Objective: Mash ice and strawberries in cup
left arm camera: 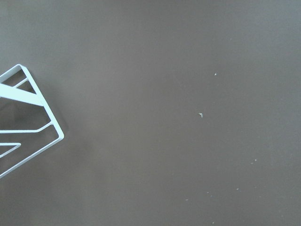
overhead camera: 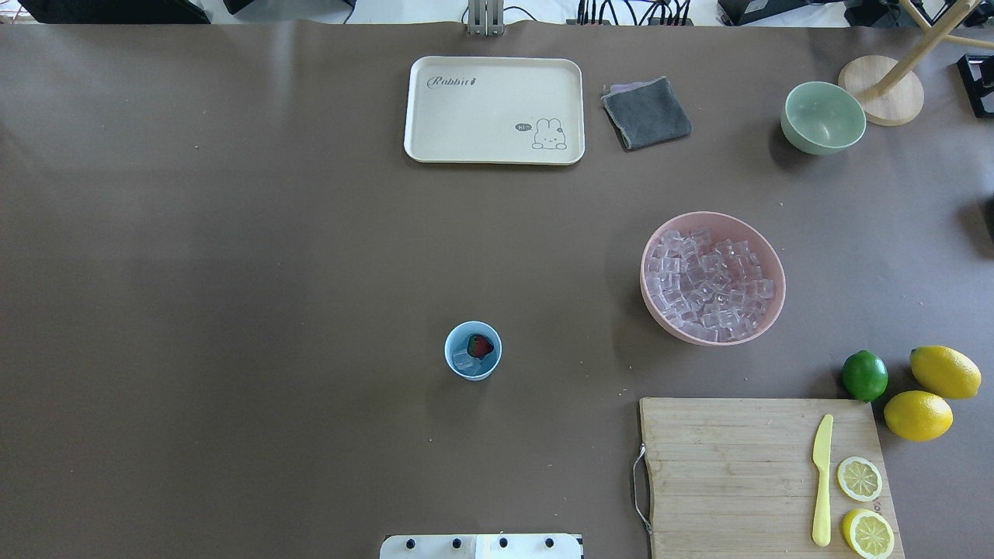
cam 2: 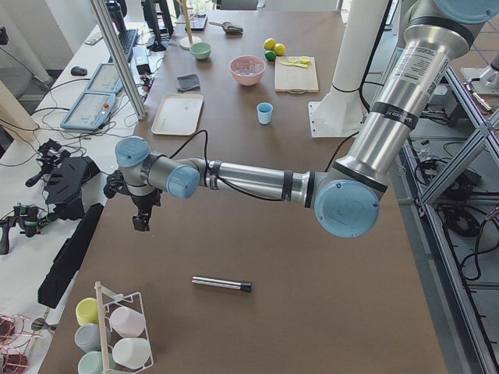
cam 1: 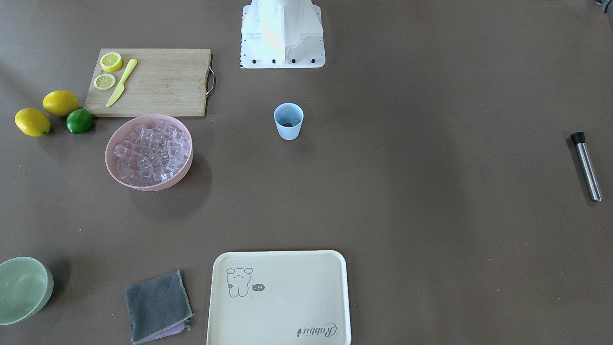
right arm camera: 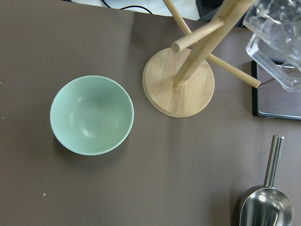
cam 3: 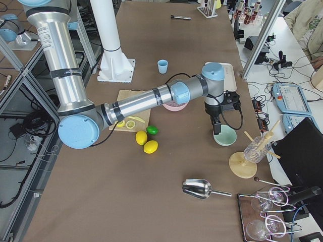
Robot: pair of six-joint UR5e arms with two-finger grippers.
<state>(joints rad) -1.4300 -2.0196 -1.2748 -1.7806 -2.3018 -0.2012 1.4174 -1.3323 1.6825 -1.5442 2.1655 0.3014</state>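
Can't tell whether either gripper's fingers are open or closed. The left gripper (cam 2: 141,224) hangs over bare table, the right gripper (cam 3: 216,130) over the table beside the one green bowl (cam 3: 225,137). One cup (overhead camera: 474,374), well apart from both, holds one strawberry (overhead camera: 481,345) plus ice (overhead camera: 463,361); can't count the cubes.

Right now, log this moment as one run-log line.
cup upright, ice and strawberry inside | muddler untouched | left arm far from cup | right arm above table beside green bowl | jaws: cannot tell
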